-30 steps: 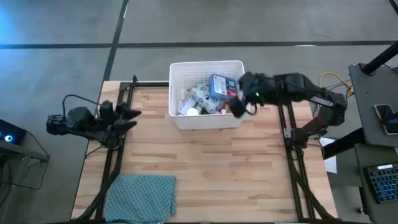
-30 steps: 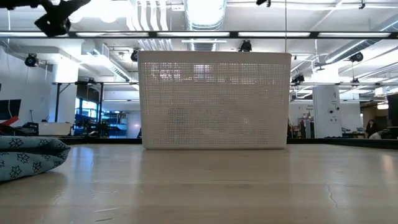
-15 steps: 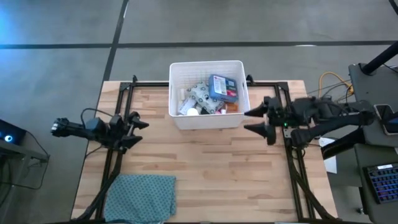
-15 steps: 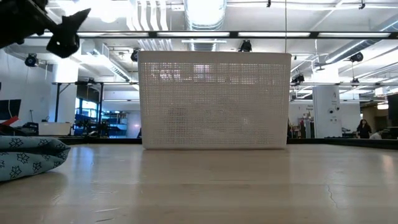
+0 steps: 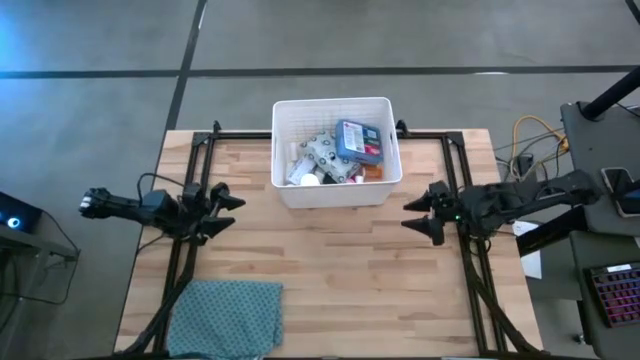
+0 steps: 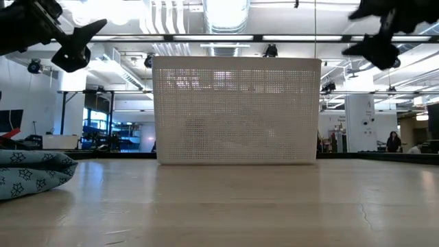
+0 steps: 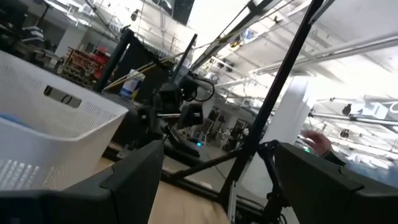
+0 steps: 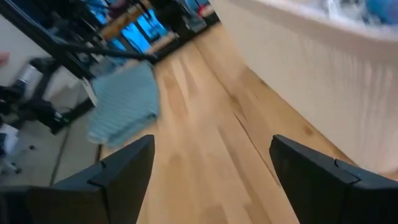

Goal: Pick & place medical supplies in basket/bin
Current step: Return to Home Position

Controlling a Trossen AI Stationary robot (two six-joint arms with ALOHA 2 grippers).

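The white slotted bin (image 5: 335, 195) stands at the table's far middle. In it lie the medical supplies: a blue box (image 5: 358, 140), a grey-green patterned pack (image 5: 320, 152), white items (image 5: 300, 176) and an orange one (image 5: 372, 172). My left gripper (image 5: 232, 208) hovers open near the table's left edge, left of the bin, high in the low view (image 6: 79, 42). My right gripper (image 5: 408, 215) hovers open just right of the bin's near right corner, also high in the low view (image 6: 374, 31). Neither has anything between its fingers.
A teal patterned folded cloth (image 5: 228, 315) lies at the near left corner, also seen in the low view (image 6: 34, 171) and the right wrist view (image 8: 124, 102). Bare wooden table (image 5: 340, 280) stretches between the bin and the near edge. Black frame rails (image 5: 470, 270) run along both sides.
My right gripper has drawn back from above the bin's right rim, going down and toward the table's right and near edges, and has tipped from pointing steeply down to nearly level. My left gripper has sunk a little at the table's left side.
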